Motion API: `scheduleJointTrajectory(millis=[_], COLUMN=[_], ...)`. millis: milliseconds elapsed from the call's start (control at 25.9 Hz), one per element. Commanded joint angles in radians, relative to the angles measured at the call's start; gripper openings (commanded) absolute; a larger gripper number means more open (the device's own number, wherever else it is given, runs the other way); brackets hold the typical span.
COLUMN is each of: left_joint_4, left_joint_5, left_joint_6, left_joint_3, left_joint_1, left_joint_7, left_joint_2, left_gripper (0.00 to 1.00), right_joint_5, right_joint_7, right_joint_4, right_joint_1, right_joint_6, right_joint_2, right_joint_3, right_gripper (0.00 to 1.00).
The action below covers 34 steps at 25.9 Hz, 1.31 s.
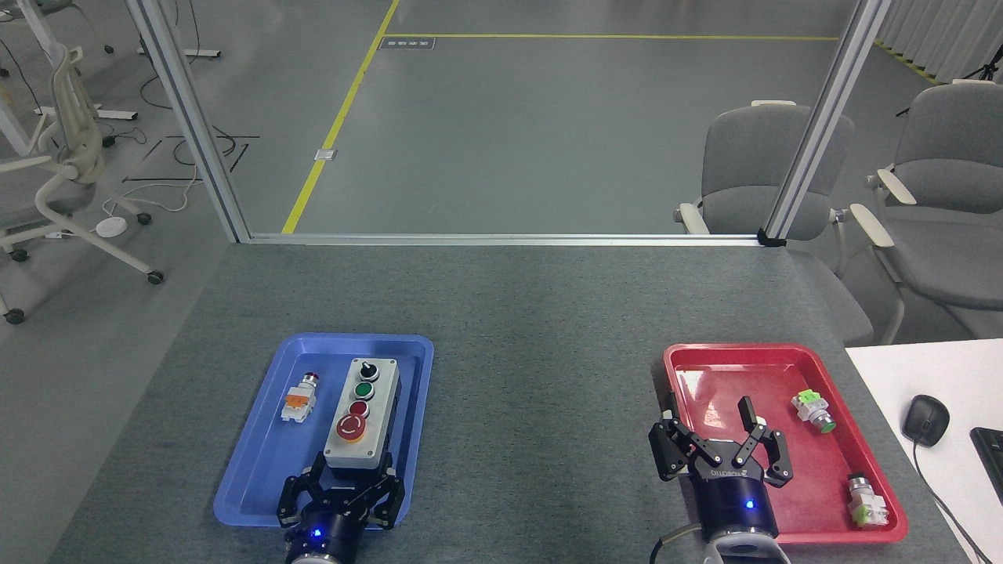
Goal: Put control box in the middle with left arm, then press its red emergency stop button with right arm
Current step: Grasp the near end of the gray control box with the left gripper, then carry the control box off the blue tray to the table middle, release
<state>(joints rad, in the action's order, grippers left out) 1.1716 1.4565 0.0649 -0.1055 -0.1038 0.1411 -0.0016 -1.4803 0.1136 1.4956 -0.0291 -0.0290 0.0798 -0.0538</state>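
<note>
The control box [362, 415] is grey with a black knob, a green button, a small red button and the red emergency stop button [350, 427] on a yellow ring. It lies lengthwise in the blue tray [258, 439] at the left. My left gripper [353, 468] is at the box's near end, open, with a finger on each side of that end. My right gripper [719, 439], black with white lettering and a blue light on its wrist, hovers open over the near left part of the red tray [705, 356], far from the box.
A small orange-and-white switch [299, 398] lies in the blue tray left of the box. The red tray holds two green-tipped buttons [812, 413] [867, 503]. A white desk with a mouse [925, 419] adjoins at right. Grey table surface [541, 392] lies between the trays.
</note>
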Motion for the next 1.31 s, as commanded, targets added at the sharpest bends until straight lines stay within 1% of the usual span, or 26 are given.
scheduleJointTrajectory(millis=[0, 116, 425, 502, 541, 580, 696, 734, 773, 812, 850, 966, 1005, 1043, 1121, 1159, 1237, 1275], left_joint_4=[-0.032, -0.058, -0.132, -0.144, -0.153, -0.159, -0.162, -0.161, -0.161, -0.159, -0.158, -0.125, -0.089, -0.043, 0.072, 0.129, 0.226, 0.261], left_joint_5=[-0.004, -0.01, -0.016, -0.015, -0.015, -0.013, -0.008, -0.01, -0.013, -0.016, -0.016, -0.022, -0.035, -0.061, -0.131, -0.154, -0.156, -0.154], left_joint_6=[0.0, -0.002, 0.0, 0.0, 0.0, -0.002, -0.016, -0.019, -0.023, -0.033, -0.043, -0.059, -0.069, -0.08, -0.088, -0.088, -0.088, -0.089], left_joint_3=[0.004, 0.006, 0.006, 0.004, 0.004, 0.004, 0.003, 0.003, 0.004, 0.004, 0.004, 0.006, 0.009, 0.01, 0.006, 0.004, -0.006, -0.031], left_joint_1=[-0.019, -0.028, -0.103, -0.12, -0.128, -0.129, -0.137, -0.139, -0.14, -0.145, -0.151, -0.152, -0.148, -0.142, -0.117, -0.097, -0.056, -0.04], left_joint_7=[0.002, 0.003, 0.003, 0.005, 0.005, 0.003, 0.002, 0.002, 0.002, 0.002, 0.002, 0.002, 0.002, 0.002, 0.0, 0.0, 0.0, -0.001], left_joint_2=[0.006, 0.008, 0.003, 0.003, 0.005, 0.008, 0.014, 0.02, 0.023, 0.026, 0.026, 0.028, 0.041, 0.069, 0.111, 0.117, 0.112, 0.106], left_gripper=[0.99, 0.99, 0.99, 0.98, 0.96, 0.87, 0.44, 0.26, 0.12, 0.02, 0.0, 0.0, 0.0, 0.0, 0.0, 0.0, 0.0, 0.0], right_joint_5=[0.0, 0.0, 0.0, 0.0, 0.0, 0.002, 0.002, 0.002, 0.002, 0.002, 0.002, 0.002, 0.002, 0.002, 0.002, 0.002, 0.002, 0.002], right_joint_7=[0.0, 0.0, 0.0, 0.0, 0.0, 0.0, 0.0, 0.0, 0.0, 0.0, 0.0, -0.002, -0.002, -0.002, -0.002, -0.002, -0.002, -0.002], right_joint_4=[0.0, 0.0, 0.0, 0.0, 0.0, 0.0, 0.0, 0.0, 0.0, 0.0, 0.0, 0.002, 0.002, 0.002, 0.002, 0.003, 0.003, 0.003], right_joint_1=[0.0, 0.0, 0.0, 0.0, 0.0, 0.0, 0.0, 0.0, 0.0, 0.001, 0.0, 0.0, 0.0, 0.0, 0.0, 0.0, 0.0, 0.0], right_joint_6=[0.0, -0.002, -0.002, -0.002, -0.002, -0.002, 0.0, 0.0, 0.001, 0.003, 0.004, 0.004, 0.003, 0.003, 0.004, 0.004, 0.004, 0.003], right_joint_2=[0.0, 0.0, 0.0, 0.002, 0.002, 0.002, 0.002, 0.002, 0.002, 0.002, 0.003, 0.003, 0.003, 0.003, 0.003, 0.003, 0.003, 0.003], right_joint_3=[0.0, -0.001, 0.0, 0.0, 0.0, 0.0, 0.0, 0.0, 0.0, 0.0, 0.0, -0.001, -0.001, -0.001, -0.001, -0.001, -0.001, -0.001], right_gripper=[0.98, 0.98, 0.98, 0.98, 0.98, 0.98, 0.98, 0.98, 0.98, 0.98, 0.98, 0.98, 0.98, 0.98, 0.98, 0.98, 0.98, 0.98])
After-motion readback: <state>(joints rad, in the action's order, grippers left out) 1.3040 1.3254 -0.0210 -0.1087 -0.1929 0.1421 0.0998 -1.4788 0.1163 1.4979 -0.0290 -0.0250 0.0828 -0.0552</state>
